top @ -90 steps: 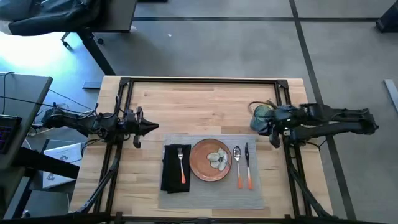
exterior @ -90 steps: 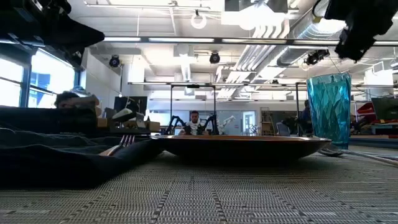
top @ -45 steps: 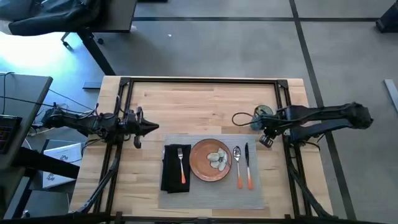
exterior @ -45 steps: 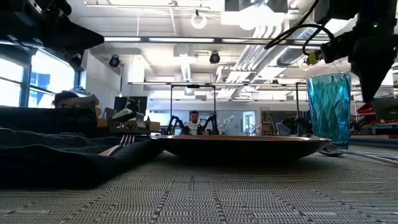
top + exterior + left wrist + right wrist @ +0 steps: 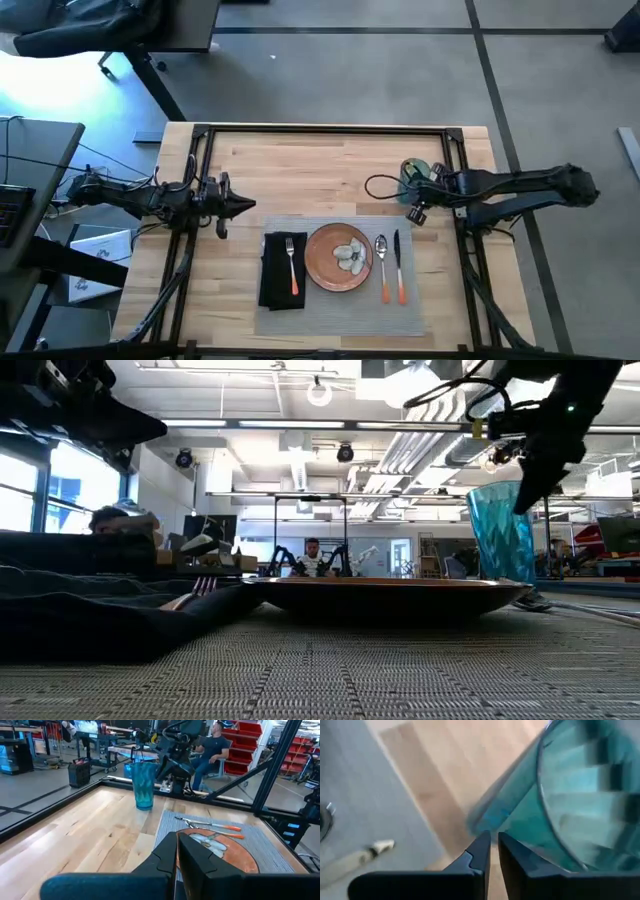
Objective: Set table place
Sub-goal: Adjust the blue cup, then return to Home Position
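1. From above I see the round orange-brown plate (image 5: 339,257) centred on the grey woven placemat (image 5: 340,300), and the teal faceted tumbler (image 5: 412,173) on the light wooden table (image 5: 300,165) beyond the mat's far right corner.
2. At table level the tumbler (image 5: 500,532) leans, the right gripper (image 5: 530,485) against it.
3. My left gripper (image 5: 177,851) is clenched, holding nothing.
4. My right gripper (image 5: 490,851) looks nearly closed beside the tumbler (image 5: 570,805), not clasping it.

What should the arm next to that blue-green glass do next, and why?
Probably back the right end effector off the teal tumbler, then reapproach with fingers open. The tumbler leans in the low view, and the fingers look nearly closed beside its wall, so pushing on could topple it.
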Robot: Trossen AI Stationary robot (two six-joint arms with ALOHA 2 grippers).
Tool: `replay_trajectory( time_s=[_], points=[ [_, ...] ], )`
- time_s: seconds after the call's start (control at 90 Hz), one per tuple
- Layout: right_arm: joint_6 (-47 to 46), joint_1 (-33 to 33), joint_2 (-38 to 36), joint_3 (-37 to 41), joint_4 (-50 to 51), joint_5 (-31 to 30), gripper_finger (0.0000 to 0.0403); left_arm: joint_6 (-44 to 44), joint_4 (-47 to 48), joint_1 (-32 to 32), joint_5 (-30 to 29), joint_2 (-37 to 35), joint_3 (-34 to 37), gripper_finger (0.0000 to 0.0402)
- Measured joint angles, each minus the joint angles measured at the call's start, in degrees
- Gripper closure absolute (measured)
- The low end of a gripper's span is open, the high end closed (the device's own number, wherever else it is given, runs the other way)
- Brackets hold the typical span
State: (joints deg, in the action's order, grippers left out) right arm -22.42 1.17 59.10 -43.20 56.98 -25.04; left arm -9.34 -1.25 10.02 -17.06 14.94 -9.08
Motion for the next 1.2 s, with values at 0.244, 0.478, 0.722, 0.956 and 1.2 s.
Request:
replay_trajectory(
  time_s=[0.244,0.478,0.722,0.956,1.2],
  points=[
    [1.5,-1.9,-2.9,0.0,-7.9,11.0,0.0382,0.0,0.1,0.0,0.3,0.0,0.0,0.0401],
    [3.8,-8.4,-10.1,0.7,-17.3,11.0,0.0382,0.0,0.2,0.0,0.3,0.0,0.0,0.0401],
    [6.0,-13.3,-18.5,14.8,-42.8,12.3,0.0382,0.0,0.4,0.0,4.5,0.0,0.0,0.0401],
    [9.7,-11.8,-29.2,28.8,-58.0,19.5,0.0382,-0.1,0.4,0.0,4.3,0.0,0.0,0.0401],
    [11.1,-7.4,-39.5,35.4,-58.8,20.4,0.0382,-0.6,0.1,0.0,3.9,0.0,0.0,0.0401]
  ],
)
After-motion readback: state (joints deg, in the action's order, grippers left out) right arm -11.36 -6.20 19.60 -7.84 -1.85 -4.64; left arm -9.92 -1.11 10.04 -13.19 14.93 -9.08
